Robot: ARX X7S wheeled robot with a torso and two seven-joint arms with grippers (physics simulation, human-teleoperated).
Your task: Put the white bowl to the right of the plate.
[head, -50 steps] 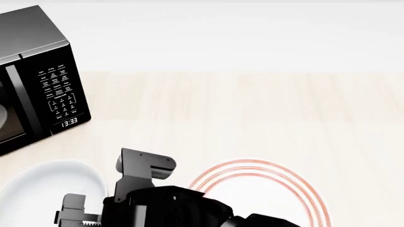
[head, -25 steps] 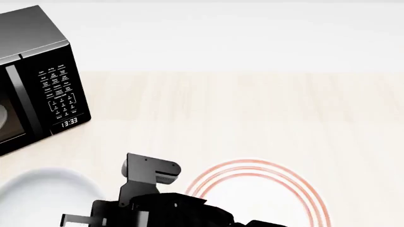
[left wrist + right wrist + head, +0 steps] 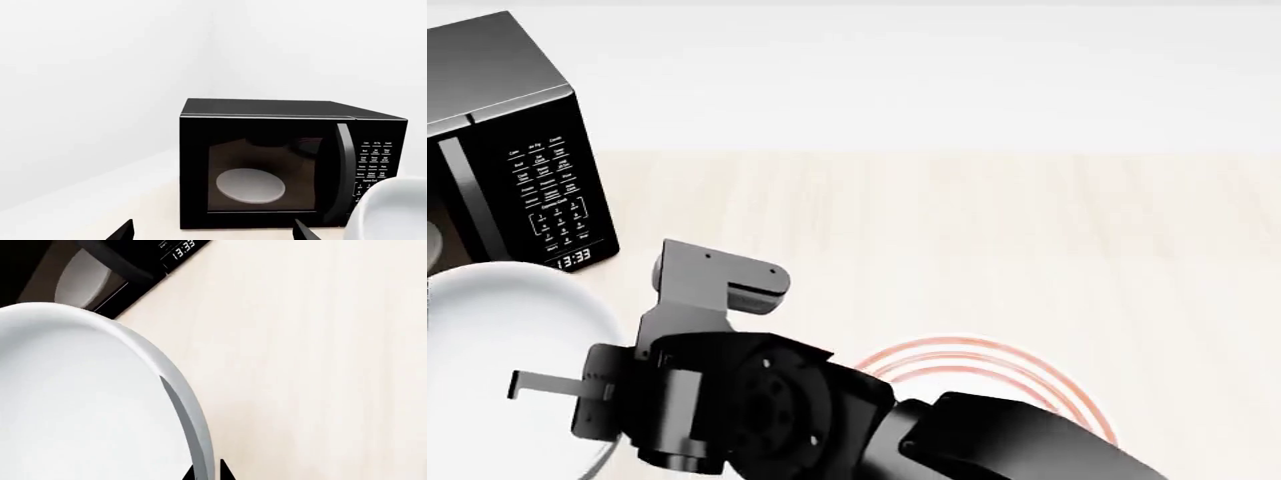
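Note:
The white bowl (image 3: pixel 507 330) is at the left of the head view, in front of the microwave, and looks raised off the table. My right gripper (image 3: pixel 567 395) reaches across from the right and is shut on the bowl's near right rim. In the right wrist view the thick rim (image 3: pixel 183 405) sits between the two fingertips of the right gripper (image 3: pixel 208 472). The plate (image 3: pixel 1014 365) with red-orange rings lies right of the bowl, partly hidden by my right arm. My left gripper (image 3: pixel 213 235) is open and empty; the bowl's edge (image 3: pixel 393 210) shows beside it.
A black microwave (image 3: pixel 507 170) stands at the back left, door shut, with a pale dish (image 3: pixel 250 186) behind its glass. It also shows in the right wrist view (image 3: pixel 133 255). The light wooden tabletop (image 3: pixel 1028 230) extends right and back to a white wall.
My right gripper has risen with the bowl in it; both look larger and higher in the head view. The arm now hides more of the plate.

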